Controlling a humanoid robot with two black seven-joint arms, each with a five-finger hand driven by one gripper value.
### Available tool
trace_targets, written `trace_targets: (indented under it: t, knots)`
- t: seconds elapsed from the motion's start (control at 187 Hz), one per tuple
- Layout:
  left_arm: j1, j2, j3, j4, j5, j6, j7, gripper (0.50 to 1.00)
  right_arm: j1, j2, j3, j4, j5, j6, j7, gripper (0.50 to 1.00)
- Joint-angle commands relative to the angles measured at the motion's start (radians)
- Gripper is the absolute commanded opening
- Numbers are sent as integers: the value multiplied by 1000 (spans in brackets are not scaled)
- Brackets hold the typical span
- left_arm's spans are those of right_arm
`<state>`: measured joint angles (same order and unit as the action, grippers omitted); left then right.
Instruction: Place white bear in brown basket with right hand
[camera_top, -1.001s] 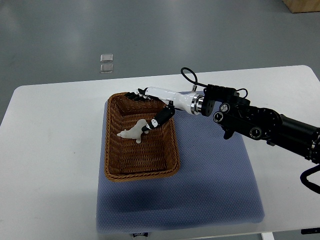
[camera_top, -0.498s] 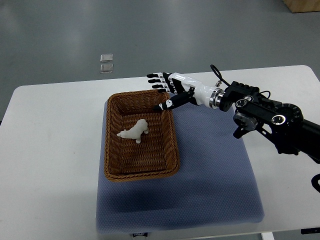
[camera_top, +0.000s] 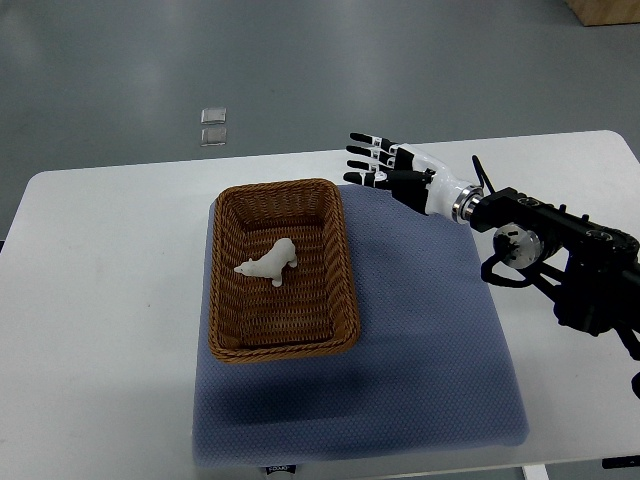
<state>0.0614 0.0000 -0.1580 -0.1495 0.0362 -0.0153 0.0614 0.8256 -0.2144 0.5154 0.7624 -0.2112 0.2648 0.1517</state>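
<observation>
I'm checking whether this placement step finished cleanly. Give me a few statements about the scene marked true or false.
1. The white bear lies inside the brown basket. True.
2. The right hand is grasping the bear. False: its fingers are spread and hold nothing, and it is off to the right of the basket.
3. The basket sits on a blue mat. True.
4. The left hand rests beside the basket. False: no left hand is in view.
5. The bear lies on the white table outside the basket. False: it lies on the basket's woven floor.
</observation>
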Motion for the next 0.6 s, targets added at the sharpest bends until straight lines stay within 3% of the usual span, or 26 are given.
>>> trace_targets:
  t: [0.0, 0.182, 0.594]
  knots:
    - [0, 0, 0, -1, 1, 0, 0, 1000, 0, -11, 0, -23, 134, -7, -38, 913]
    - [0, 0, 0, -1, 1, 0, 0, 1000, 0, -16, 0, -61, 283, -6, -81, 915]
    - [0, 0, 0, -1, 1, 0, 0, 1000, -26, -22, 2, -66, 314, -6, -69, 926]
